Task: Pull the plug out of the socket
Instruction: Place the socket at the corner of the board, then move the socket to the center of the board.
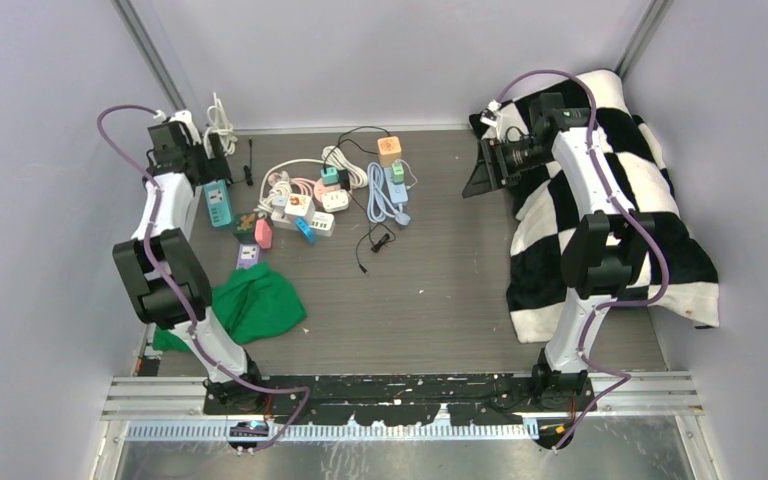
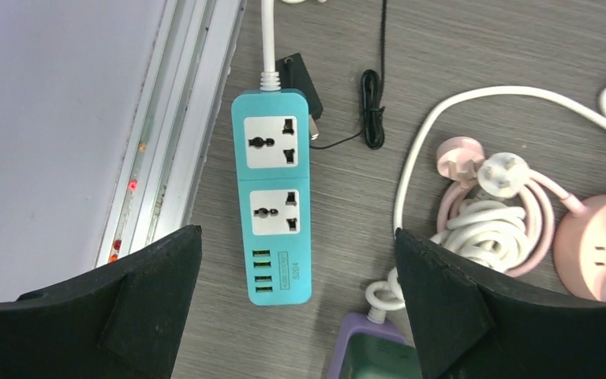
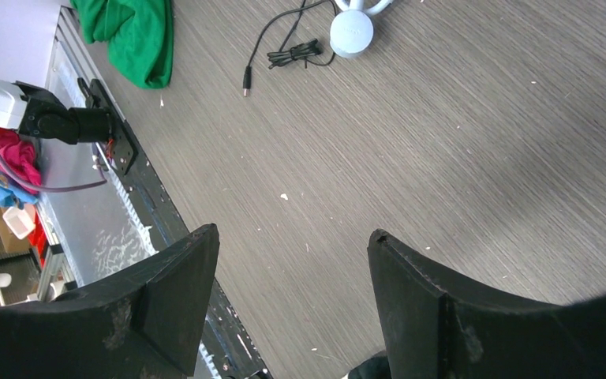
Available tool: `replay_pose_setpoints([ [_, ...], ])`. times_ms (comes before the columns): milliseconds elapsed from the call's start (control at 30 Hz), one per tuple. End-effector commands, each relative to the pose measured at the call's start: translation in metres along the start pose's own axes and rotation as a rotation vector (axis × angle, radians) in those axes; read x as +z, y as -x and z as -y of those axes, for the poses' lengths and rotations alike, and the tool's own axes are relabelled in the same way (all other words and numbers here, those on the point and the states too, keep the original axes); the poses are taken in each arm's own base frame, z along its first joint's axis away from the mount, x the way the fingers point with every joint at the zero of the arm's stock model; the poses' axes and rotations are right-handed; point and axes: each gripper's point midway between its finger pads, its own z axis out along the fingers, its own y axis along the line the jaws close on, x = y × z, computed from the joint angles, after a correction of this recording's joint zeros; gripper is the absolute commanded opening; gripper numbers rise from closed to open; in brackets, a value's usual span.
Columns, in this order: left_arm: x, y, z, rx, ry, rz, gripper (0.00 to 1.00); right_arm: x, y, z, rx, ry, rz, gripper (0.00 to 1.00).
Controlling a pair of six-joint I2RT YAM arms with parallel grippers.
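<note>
A teal power strip (image 2: 272, 197) (image 1: 218, 205) lies on the table by the left wall, both of its white sockets empty. A black plug (image 2: 298, 79) with a thin black cable (image 2: 372, 106) rests on the table against the strip's far right corner, outside the sockets. My left gripper (image 2: 296, 233) (image 1: 205, 162) hovers above the strip, open wide, with nothing between its fingers. My right gripper (image 3: 292, 233) (image 1: 485, 165) hangs open over bare table at the right, holding nothing.
Right of the teal strip lie a coiled white cord (image 2: 481, 229), a pink round socket (image 2: 596, 249) and a purple strip (image 2: 371, 347). More strips are piled at the table's middle back (image 1: 330, 195). A green cloth (image 1: 255, 305) lies front left, a checkered cloth (image 1: 610, 200) at the right.
</note>
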Motion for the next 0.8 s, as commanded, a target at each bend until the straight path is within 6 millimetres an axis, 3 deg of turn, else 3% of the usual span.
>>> replay_pose_setpoints([
  [0,-0.030,0.013,0.009,-0.024,-0.044,0.048,0.93,-0.002,0.004,-0.014,-0.033,0.033,0.015,0.74],
  [533,-0.081,0.010,0.050,-0.176,-0.224,0.060,1.00,0.009,0.006,-0.026,-0.045,0.072,0.008,0.74],
  [767,-0.098,0.010,0.066,-0.211,-0.284,0.053,1.00,0.030,0.008,-0.040,-0.054,0.110,-0.021,0.74],
])
